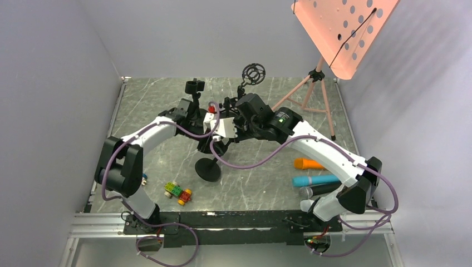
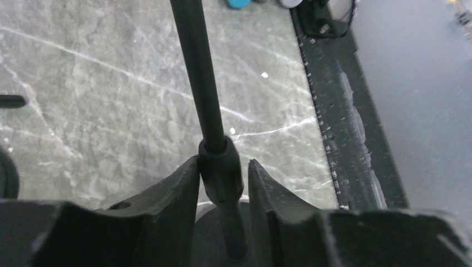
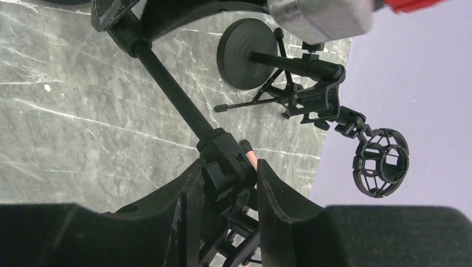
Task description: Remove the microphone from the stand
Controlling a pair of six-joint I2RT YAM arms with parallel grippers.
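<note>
We steady the stand pole point(image 2: 196, 72) in the clamped left gripper point(image 2: 222, 181), the right gripper point(image 3: 229, 181) pinches the mic clip point(image 3: 224, 154), and next we judge the microphone point(image 1: 211, 109) needs pulling free.

The left arm point(image 1: 149, 135) and right arm point(image 1: 327, 151) wear white shells between bulky black joints. A purple cable point(image 1: 251, 163) loops along each. Behind the right jaws a small green light point(image 1: 282, 119) glows. The jaws themselves are matte black wedges.

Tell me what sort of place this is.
Probably a robot test cell, staged with music gear: plain grey walls box in a grey marble-pattern tabletop holding a black microphone stand and a pink perforated music stand.
</note>
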